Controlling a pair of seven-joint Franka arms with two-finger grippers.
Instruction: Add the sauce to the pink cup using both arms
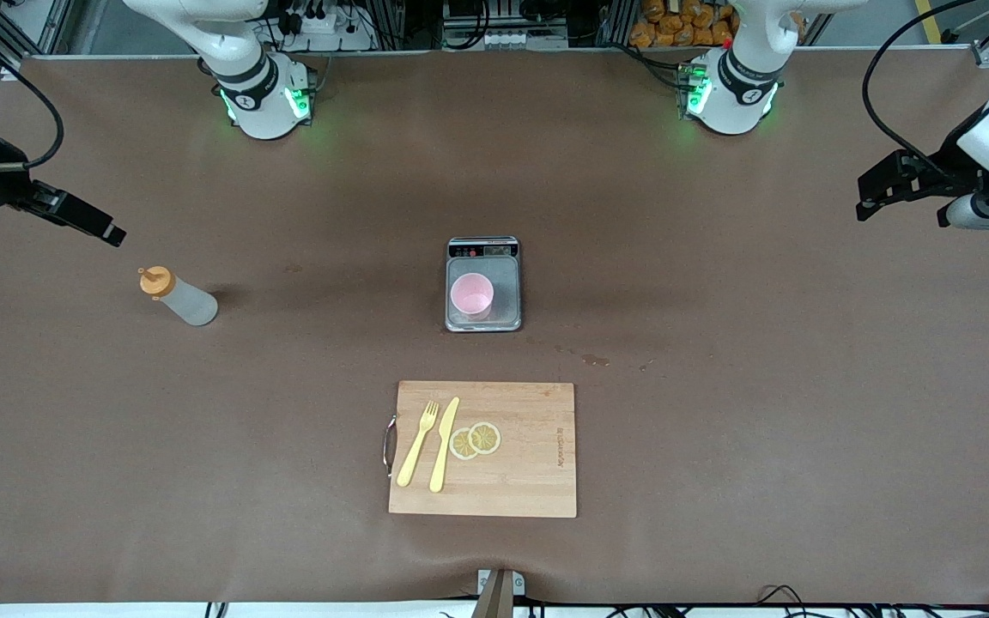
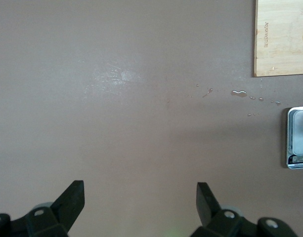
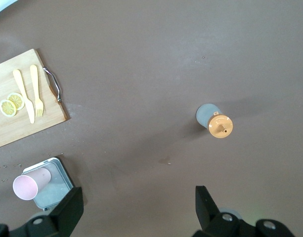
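A brown table (image 1: 718, 360) is seen from above, with a small grey scale (image 1: 483, 284) near its middle serving as the landmark. The pink cup (image 1: 471, 295) is stood upright on the scale's plate. The sauce (image 1: 177, 295), a translucent bottle with an orange cap, is stood on the table well apart from the scale, toward the right arm's end. A wooden cutting board (image 1: 520, 481) is placed nearer the front camera than the scale, and a yellow fork (image 1: 418, 443), a yellow knife (image 1: 444, 444) and two lemon slices (image 1: 476, 439) are laid on it. The right gripper (image 3: 139, 207) is held in the air above the table near the sauce, fingers spread apart and empty. The left gripper (image 2: 140, 202) is held over bare table toward the left arm's end, well apart from the scale, fingers likewise spread apart and empty.
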